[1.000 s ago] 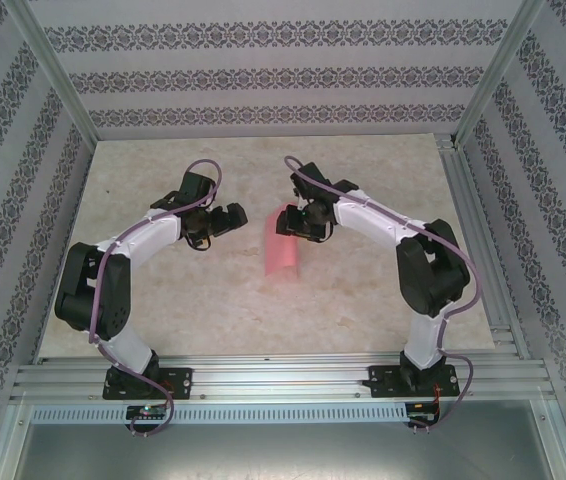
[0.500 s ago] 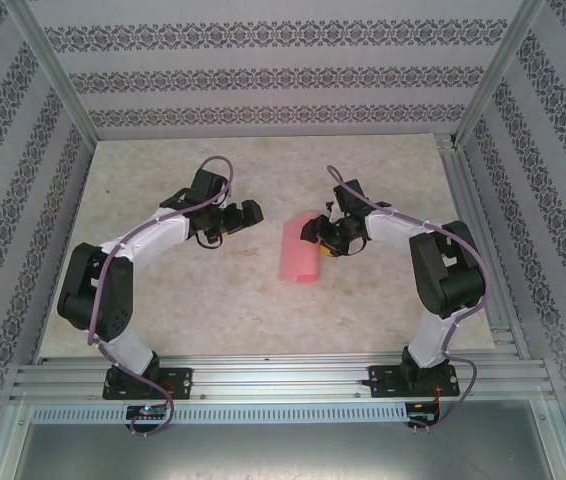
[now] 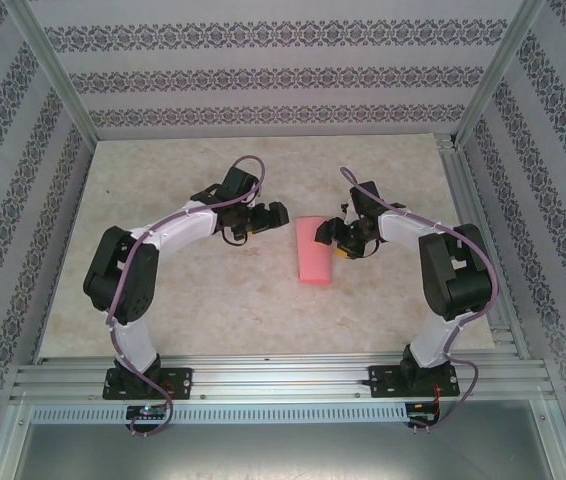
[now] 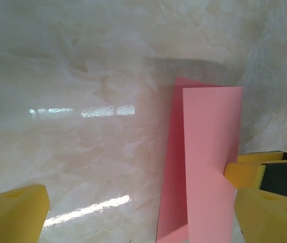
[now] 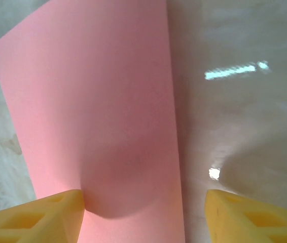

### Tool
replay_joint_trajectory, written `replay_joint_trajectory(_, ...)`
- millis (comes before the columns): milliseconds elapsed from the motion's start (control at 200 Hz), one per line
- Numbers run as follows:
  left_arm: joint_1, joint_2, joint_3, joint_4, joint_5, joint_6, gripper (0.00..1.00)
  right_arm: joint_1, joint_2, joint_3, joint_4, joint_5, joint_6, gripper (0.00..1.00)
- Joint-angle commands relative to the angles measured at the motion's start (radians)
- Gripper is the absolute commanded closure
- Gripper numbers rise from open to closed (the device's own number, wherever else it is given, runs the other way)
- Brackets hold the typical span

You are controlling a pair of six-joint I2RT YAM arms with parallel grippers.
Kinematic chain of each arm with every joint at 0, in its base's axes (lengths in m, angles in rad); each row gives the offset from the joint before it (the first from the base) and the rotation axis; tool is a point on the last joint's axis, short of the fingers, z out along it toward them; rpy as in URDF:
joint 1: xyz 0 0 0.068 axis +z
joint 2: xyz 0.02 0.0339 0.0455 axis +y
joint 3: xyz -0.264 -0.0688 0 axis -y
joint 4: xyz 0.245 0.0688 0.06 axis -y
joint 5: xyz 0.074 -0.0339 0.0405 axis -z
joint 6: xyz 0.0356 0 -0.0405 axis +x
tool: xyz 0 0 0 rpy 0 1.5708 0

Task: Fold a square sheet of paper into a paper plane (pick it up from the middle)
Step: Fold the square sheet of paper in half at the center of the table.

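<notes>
**Step in hand: centre fold**

We find the square sheet of paper (image 3: 315, 250) flat on the table (image 3: 193, 310), just to the 3 o'clock side of the table's centre. It is doubled over into a long strip running from 12 to 6 o'clock. In the left wrist view the upper layer sits slightly askew, and a sliver of the lower layer shows along one long edge. We judge that the halves are laid over but not squarely matched, and that the crease is not yet set. No nose fold shows.

**Pincers**

- The left pincer (image 3: 271, 215) hovers off the strip's 10 o'clock corner, near it. Its jaws are spread wide and hold nothing.
- The right pincer (image 3: 335, 235) sits at the strip's 2 o'clock edge. Its jaws are also well apart, with nothing clamped.
- In the right wrist view, one of the right pincer's fingers (image 5: 47, 217) rests at the paper, which bows softly beside it. The other finger stands over bare table.

**Next move, as we judge it**

1. Pin the strip with one pincer near its middle.
2. Square the upper layer on the lower one.
3. Run the free finger along the folded edge to sharpen the crease.

Use light pressure only, because thin paper is likely to skate on this glossy surface.
</notes>
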State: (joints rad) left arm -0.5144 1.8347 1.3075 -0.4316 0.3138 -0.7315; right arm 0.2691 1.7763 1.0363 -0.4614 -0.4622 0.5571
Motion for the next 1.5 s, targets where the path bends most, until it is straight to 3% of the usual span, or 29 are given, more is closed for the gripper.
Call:
replay_joint_trajectory(0, -0.026, 0.024, 0.042, 0.023, 0.024, -0.008, 0.08, -0.006, -0.032, 0.007, -0.051, 0.109, -0.027, 0.36)
replay_joint_trajectory(245, -0.055, 0.072, 0.080, 0.046, 0.045, -0.018, 0.16, -0.006, -0.050, -0.014, -0.025, 0.195, 0.043, 0.37)
replay_joint_trajectory(585, -0.076, 0.138, 0.144, 0.044, 0.070, -0.025, 0.36, 0.021, -0.001, 0.006, -0.019, 0.209, 0.041, 0.37)
replay_joint_trajectory(804, -0.078, 0.144, 0.141, 0.053, 0.069, -0.036, 0.42, 0.065, 0.040, 0.065, -0.094, 0.255, 0.001, 0.36)
replay_joint_trajectory(1499, -0.086, 0.155, 0.135, 0.071, 0.082, -0.052, 0.50, 0.075, 0.058, 0.049, -0.020, 0.246, 0.073, 0.36)
